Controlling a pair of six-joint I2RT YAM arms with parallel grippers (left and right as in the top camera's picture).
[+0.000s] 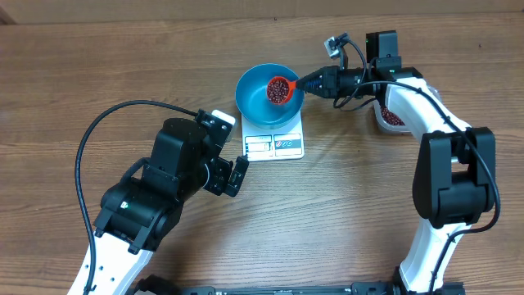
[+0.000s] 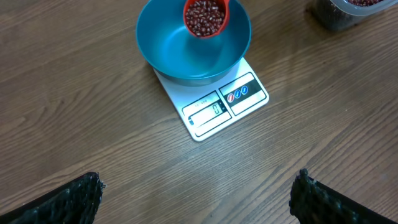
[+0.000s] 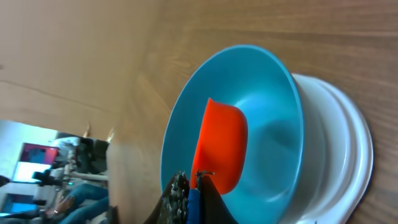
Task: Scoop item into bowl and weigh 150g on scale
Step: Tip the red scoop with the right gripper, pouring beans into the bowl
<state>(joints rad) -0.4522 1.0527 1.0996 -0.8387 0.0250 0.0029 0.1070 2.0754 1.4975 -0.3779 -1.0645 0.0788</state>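
A: Left end effector (image 1: 235,175) released over the brown wood-grain bench (image 1: 82,65). Right end effector (image 1: 313,81)?
B: Clenched on scoop (image 1: 281,90) of beans (image 2: 204,17) above bowl (image 1: 252,105), on scale (image 1: 274,146) at bench's twelve o'clock. Room beyond blurred.

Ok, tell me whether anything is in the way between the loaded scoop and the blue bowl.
Nothing visible is. The right gripper holds the red scoop, heaped with beans, over the open bowl on the scale. Only air lies between scoop and bowl.

Overhead looks straight down; both wrist views closely share the bowl (image 1: 252,95).
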